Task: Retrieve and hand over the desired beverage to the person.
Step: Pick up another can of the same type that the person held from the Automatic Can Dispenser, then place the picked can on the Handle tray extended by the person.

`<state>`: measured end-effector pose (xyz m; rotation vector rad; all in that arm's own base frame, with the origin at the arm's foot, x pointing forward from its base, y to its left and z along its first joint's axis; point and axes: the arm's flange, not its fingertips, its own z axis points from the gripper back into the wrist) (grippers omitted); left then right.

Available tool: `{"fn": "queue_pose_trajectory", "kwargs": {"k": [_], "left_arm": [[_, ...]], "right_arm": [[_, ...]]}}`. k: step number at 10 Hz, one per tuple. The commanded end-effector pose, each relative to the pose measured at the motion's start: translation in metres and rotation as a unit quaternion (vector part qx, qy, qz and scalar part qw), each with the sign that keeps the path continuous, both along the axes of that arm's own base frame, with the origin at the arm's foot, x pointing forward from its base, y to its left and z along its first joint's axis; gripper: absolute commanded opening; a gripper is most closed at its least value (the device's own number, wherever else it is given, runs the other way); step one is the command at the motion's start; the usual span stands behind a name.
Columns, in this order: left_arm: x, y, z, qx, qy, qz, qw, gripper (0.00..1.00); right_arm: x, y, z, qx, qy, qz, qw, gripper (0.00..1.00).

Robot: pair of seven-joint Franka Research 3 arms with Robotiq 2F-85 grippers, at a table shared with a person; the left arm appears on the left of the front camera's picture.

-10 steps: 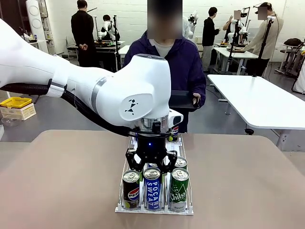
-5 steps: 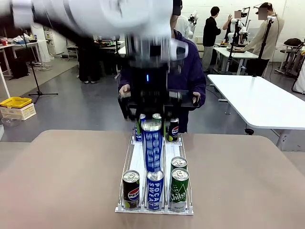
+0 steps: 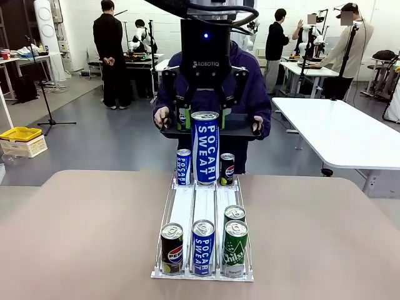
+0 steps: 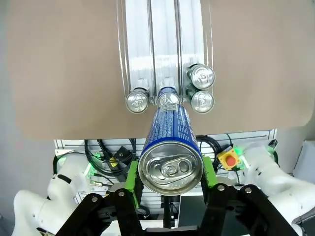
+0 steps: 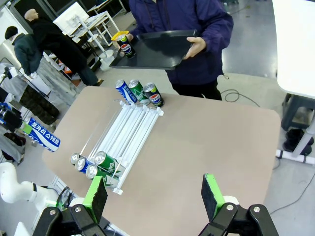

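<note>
My left gripper (image 3: pixel 205 117) is shut on a tall blue Pocari Sweat can (image 3: pixel 205 149), held upright high over the near end of the wire can rack (image 3: pixel 167 206). In the left wrist view the can (image 4: pixel 170 147) sits between the green pads (image 4: pixel 131 175). Beyond the rack stands the person (image 3: pixel 250 81) in a dark purple-blue jacket, both hands on a black tray (image 3: pixel 245 132). A Pepsi can (image 5: pixel 126 48) stands on the tray (image 5: pixel 165 46). My right gripper (image 5: pixel 154 196) hangs open high above the table's near side, with nothing in it.
Pepsi (image 3: pixel 172 248), Pocari Sweat (image 3: pixel 202 247) and Chilsung (image 3: pixel 235 245) cans stand at the rack's near end, a fourth can (image 3: pixel 235 214) behind them. Three more cans (image 3: pixel 227 169) stand at its far end. A white table (image 3: pixel 344 131) stands at the right. Other people are in the background.
My left gripper has lifted the Pocari Sweat can out of the rack's middle lane and carried it straight up. Another Pocari can now stands at the lane's front.
</note>
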<state>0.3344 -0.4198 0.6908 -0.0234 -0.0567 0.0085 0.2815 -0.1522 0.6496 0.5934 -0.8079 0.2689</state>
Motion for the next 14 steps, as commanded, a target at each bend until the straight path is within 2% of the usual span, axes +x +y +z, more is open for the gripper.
{"fn": "queue_pose_trajectory", "kwargs": {"k": [1,2,14], "left_arm": [[0.001,-0.008,0.015,0.002,-0.007,0.005,1.0,0.0],[0.0,0.0,0.0,0.0,0.0,0.0,1.0,0.0],[0.0,0.0,0.0,0.0,0.0,0.0,1.0,0.0]], "right_arm": [[0.001,0.0,-0.002,0.012,-0.008,0.01,1.0,1.0],[0.001,0.0,-0.002,0.012,-0.008,0.01,1.0,1.0],[0.001,0.0,-0.002,0.012,-0.008,0.01,1.0,1.0]]}}
